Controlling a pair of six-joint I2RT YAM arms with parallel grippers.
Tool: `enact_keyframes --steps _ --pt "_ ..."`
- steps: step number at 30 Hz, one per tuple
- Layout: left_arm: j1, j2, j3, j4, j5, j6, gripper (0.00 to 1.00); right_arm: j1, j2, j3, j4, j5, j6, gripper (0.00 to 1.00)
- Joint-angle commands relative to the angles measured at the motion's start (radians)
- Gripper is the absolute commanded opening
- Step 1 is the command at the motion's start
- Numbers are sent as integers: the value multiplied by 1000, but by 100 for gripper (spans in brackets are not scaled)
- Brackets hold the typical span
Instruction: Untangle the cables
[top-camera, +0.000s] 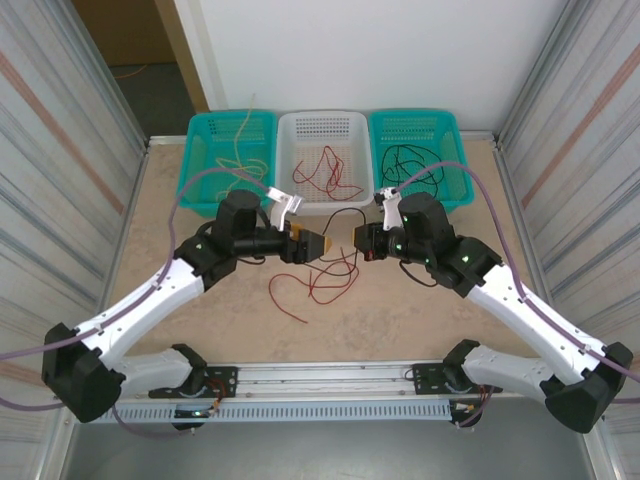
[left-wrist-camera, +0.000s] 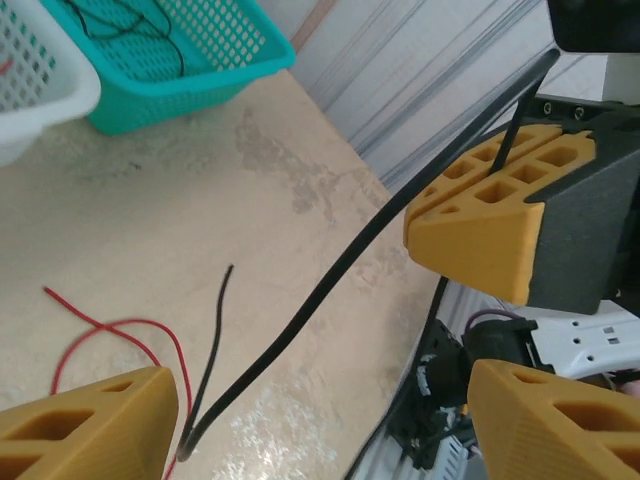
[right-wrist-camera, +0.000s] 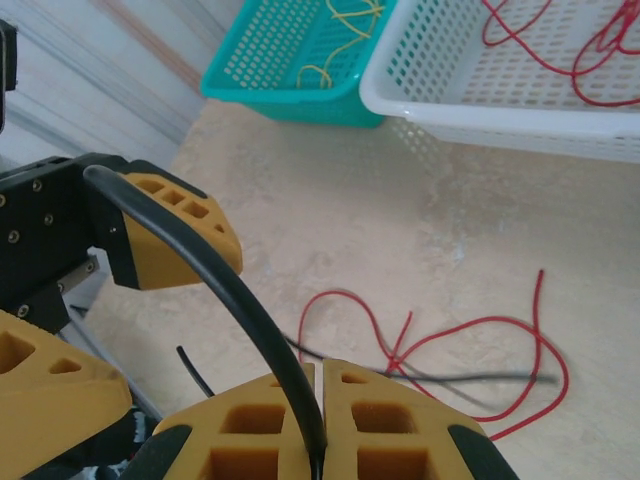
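The right tool (right-wrist-camera: 320, 385) clamps a thin, limp, probably featherlight black cable (right-wrist-camera: 235, 295), best gripped near an end; at its 9 o'clock, the left tool (left-wrist-camera: 325, 388) sits, fingers apart.

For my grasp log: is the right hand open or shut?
Shut. The right hand pinches the black cable; its fingers meet around it.

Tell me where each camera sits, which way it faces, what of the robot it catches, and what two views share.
Top external: above and behind the bases, looking down on the table and white basket; left arm and right arm show.
Left wrist: on the left arm, facing the right gripper; its own fingers spread at the bottom.
Right wrist: on the right arm, facing the left gripper; shut on the black cable.
Shared: both wrist views show that cable and a red cable.
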Motion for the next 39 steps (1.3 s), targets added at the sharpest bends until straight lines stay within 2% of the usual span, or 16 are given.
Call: enact_keyframes --steps 1,6,11,12,15,17,21,24,28,31,33,39 --pt "-5 -18 -19 37 -65 62 77 14 4 40 30 -48 9 0" --pt "-29 20 15 16 -46 95 70 20 14 53 31 -66 9 1" --pt "-42 28 37 -8 -81 104 48 30 35 72 28 -70 6 2" --pt "-43 21 35 -12 -99 100 49 32 40 77 24 -68 4 2" --pt "-42 -6 54 -94 -196 106 64 38 44 95 8 -34 -2 1" --pt "-43 -41 44 -123 -224 111 70 38 38 105 1 -5 -2 1" --pt "-61 -113 13 -144 -201 129 67 34 37 130 -12 32 -3 3" --pt "-138 -195 -10 -157 -337 175 67 33 50 153 -22 51 -3 2" --pt "-282 -284 -40 -105 -521 273 67 30 76 189 -43 73 26 3" --pt "-397 -260 -29 -82 -616 388 68 30 94 213 -58 72 38 3" --pt "-442 -196 0 -92 -646 446 69 30 103 226 -64 62 44 3" --pt "-459 4 79 -124 -673 517 68 33 105 240 -66 41 59 3"
